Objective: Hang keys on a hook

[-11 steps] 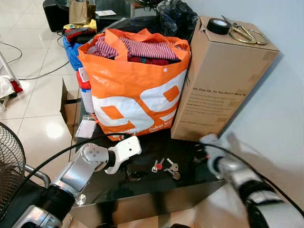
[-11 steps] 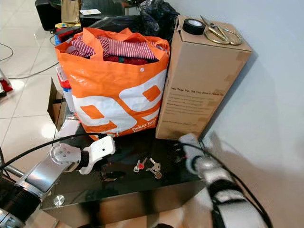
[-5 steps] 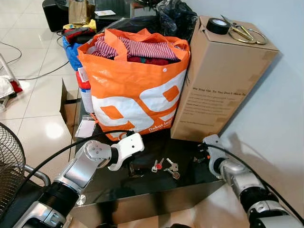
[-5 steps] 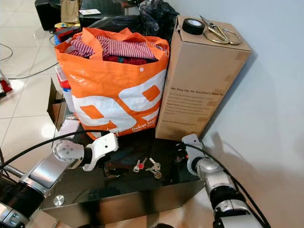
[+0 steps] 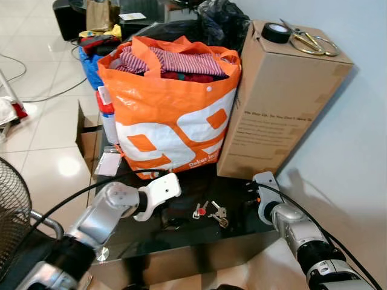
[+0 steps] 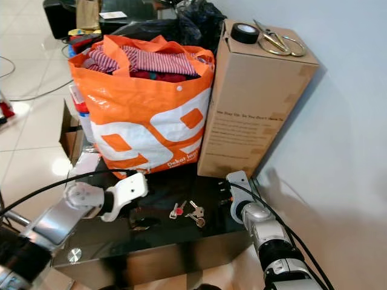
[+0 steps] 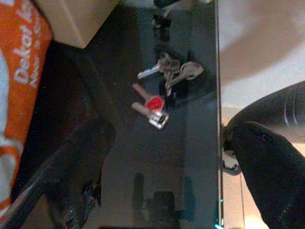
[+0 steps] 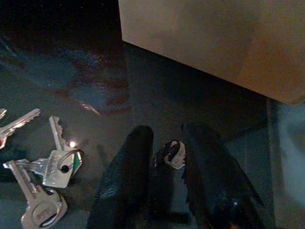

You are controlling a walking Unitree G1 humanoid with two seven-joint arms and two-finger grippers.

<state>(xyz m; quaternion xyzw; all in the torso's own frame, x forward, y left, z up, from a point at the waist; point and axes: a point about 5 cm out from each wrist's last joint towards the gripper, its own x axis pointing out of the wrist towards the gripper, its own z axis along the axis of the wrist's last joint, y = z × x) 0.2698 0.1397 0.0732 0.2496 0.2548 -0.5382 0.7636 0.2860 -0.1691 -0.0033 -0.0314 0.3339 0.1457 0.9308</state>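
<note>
jaws of my right gripper [image 8: 164,191] are sitting nearly pressed together on the bench [image 5: 181,232], now settled beside the keys [image 5: 210,212]; left gripper [image 7: 162,157] jaws are gaping wide near them. nothing is being pinched, so pickup is pending.

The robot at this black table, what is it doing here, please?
It is going for the keys, which lie loose on the black table before an orange bag and a cardboard box. The left gripper is low beside them, open. The right gripper rests on the table near the box, around a small object. Nothing is lifted yet.
</note>
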